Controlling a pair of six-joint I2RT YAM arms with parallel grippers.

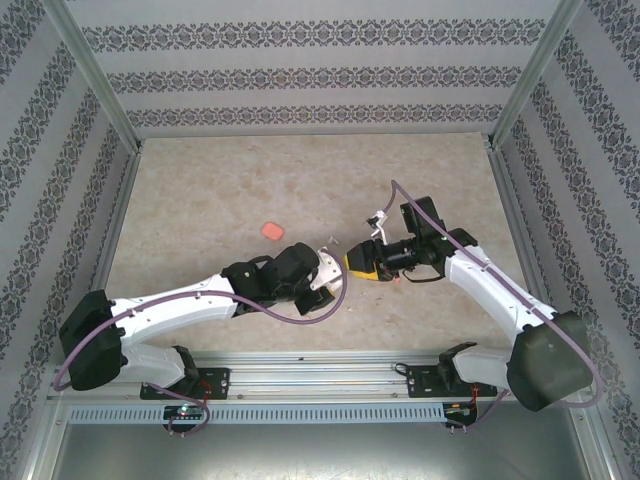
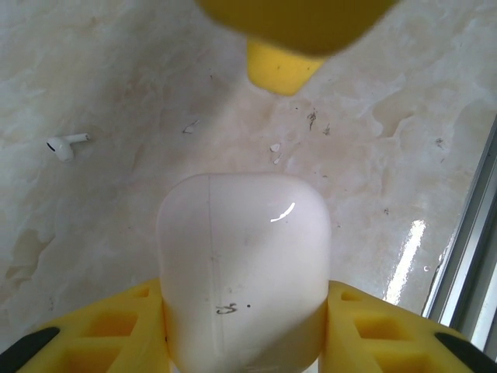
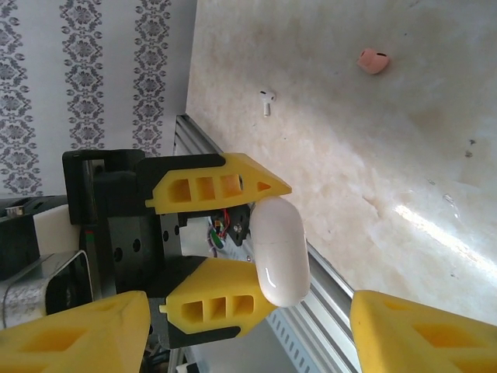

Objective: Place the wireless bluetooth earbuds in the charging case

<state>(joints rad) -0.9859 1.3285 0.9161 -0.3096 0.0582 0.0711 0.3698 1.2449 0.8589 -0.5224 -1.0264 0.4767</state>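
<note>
Left wrist view: the left pincer [image 2: 245,326] is closed tight on a white charging case [image 2: 245,249], with one yellow finger on each side. The lid looks shut, so I cannot see what is inside. One white earbud [image 2: 66,145] lies on the bare worktop [image 2: 373,155], well apart from the case. The yellow right pincer [image 2: 287,47] pokes in from the top, near the case.

Right wrist view: the right pincer's two fingers stand wide apart and hold nothing. The case sits gripped in the left pincer, just in front of them. A coral-orange piece [image 3: 373,60] lies farther off on the worktop. I cannot tell if it is an earbud or a small case.

Top view: both pincers meet near the middle of the worktop, a bit toward the near edge. I think the lid must be opened next. The left pincer should hold still. The right one should come in slowly and lift just the lid, not the whole case.
</note>
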